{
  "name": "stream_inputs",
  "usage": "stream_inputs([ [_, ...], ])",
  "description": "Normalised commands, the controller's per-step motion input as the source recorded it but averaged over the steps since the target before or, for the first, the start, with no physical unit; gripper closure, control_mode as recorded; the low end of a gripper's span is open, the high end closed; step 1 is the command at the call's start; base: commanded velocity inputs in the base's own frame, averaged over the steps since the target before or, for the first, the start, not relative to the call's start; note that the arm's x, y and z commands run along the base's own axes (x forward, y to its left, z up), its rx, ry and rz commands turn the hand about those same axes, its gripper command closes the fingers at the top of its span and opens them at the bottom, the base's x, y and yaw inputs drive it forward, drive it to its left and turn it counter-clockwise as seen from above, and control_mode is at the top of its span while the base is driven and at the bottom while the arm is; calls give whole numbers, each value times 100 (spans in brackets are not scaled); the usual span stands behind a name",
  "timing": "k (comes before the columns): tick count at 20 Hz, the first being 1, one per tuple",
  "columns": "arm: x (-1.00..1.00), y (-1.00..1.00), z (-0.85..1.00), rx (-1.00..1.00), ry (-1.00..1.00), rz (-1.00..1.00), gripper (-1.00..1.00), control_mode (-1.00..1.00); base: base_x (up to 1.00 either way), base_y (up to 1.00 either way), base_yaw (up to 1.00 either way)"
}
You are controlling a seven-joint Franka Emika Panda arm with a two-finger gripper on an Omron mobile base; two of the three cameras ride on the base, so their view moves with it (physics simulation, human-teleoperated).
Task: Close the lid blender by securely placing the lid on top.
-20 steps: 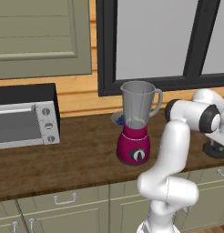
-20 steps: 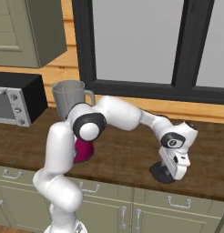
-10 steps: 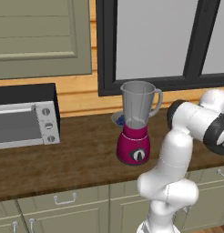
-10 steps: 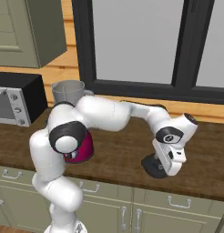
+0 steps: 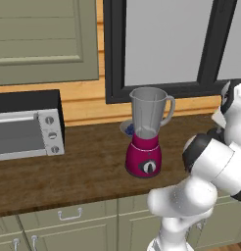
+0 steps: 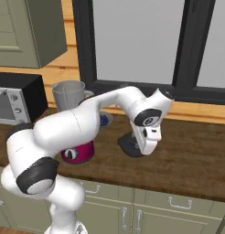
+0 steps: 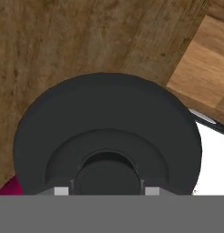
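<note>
Arm bent across, hand pointing down above the desk (image 6: 196, 155); fingers (image 6: 141, 151) clamp the lid (image 6: 131, 145).

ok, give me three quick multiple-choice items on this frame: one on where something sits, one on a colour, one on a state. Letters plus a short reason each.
1. Where is the toaster oven relative to the blender in the left base view?
A. To its left on the counter
B. To its right on the counter
C. On top of it

2. What colour is the blender's base?
A. Blue
B. Magenta
C. White

3. What is the state of the blender's jar?
A. Closed with the lid
B. Tipped on its side
C. Upright with its mouth open

Key: 1 A, the oven stands at the left edge of the counter, the blender near the middle. 2 B, the base under the grey jar is magenta with a black dial. 3 C, the jar stands upright with no cap on it, while the lid is at the claw, off to the blender's right.
</note>
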Motion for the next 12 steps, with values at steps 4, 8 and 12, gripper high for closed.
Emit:
stream_inputs([
  [4,11,70,100,-2,0,-4,100,-100,0,0,0],
  [8,19,58,100,0,0,-4,100,-100,0,0,0],
  [12,2,33,100,0,0,-4,100,-100,0,0,0],
])
